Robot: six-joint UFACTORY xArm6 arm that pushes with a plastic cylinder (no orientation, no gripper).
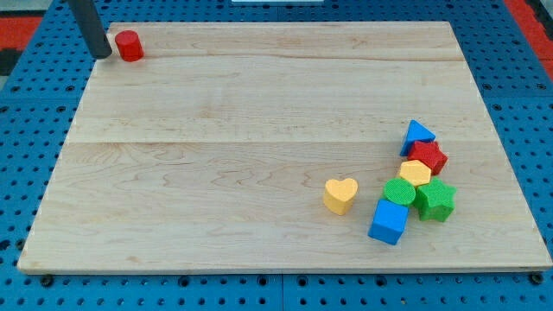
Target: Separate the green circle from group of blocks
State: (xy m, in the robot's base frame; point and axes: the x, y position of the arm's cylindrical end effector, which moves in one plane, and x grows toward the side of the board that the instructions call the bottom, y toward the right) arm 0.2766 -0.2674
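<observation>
Tip (103, 56) bare, holding nothing, beside red cylinder (130, 46), top left | step: approach unstarted | next: cross board to green circle (398, 192), seemingly touching neighbours; nudge clear

Straight dark grey rod, smooth, round section, plain surface; my tip (103, 55) blunt, equally dark.

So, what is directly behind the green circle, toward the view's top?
The yellow block sits right behind the green circle, touching it, with the red star further back. The circle covers the yellow block's lower edge, but its six-sided shape can be seen.
</observation>
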